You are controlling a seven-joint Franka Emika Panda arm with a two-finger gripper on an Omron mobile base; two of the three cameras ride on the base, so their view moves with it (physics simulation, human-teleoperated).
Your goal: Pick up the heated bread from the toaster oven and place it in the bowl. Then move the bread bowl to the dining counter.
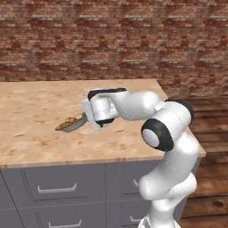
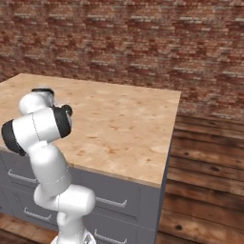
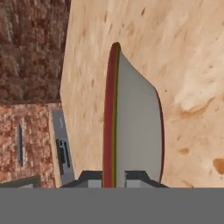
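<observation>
One bowl (image 1: 71, 124), shallow & round, sits in the pincer (image 1: 85, 119) w/ its olive-tan rim clamped between the two dark fingertips (image 3: 89, 178); you see this best in the hand view, where the bowl (image 3: 131, 127) shows edge-on: thin rim w/ a reddish-olive stripe, smooth grey-cream underside curving away. So the pincer is closed narrow on the bowl rim. In the left base view the bowl hangs tilted, low over the dining surface (image 1: 40, 120); can't tell if it touches. Small golden-yellow lump, the heated bread (image 1: 70, 120), rides inside near the rim, rounded, details too small to read. The surface is a broad light-beige slab, speckled w/ tan-orange blotches, matte, square-cornered. Below it are flat grey drawer fronts (image 1: 58, 187) w/ slim pale bar handles. Behind is a red-brown brick wall (image 1: 111, 40), rough & mottled. To the right is dark wood plank flooring (image 2: 205, 167). The arm is glossy white w/ black joint rings, elbow bent out over the front edge of the surface.
</observation>
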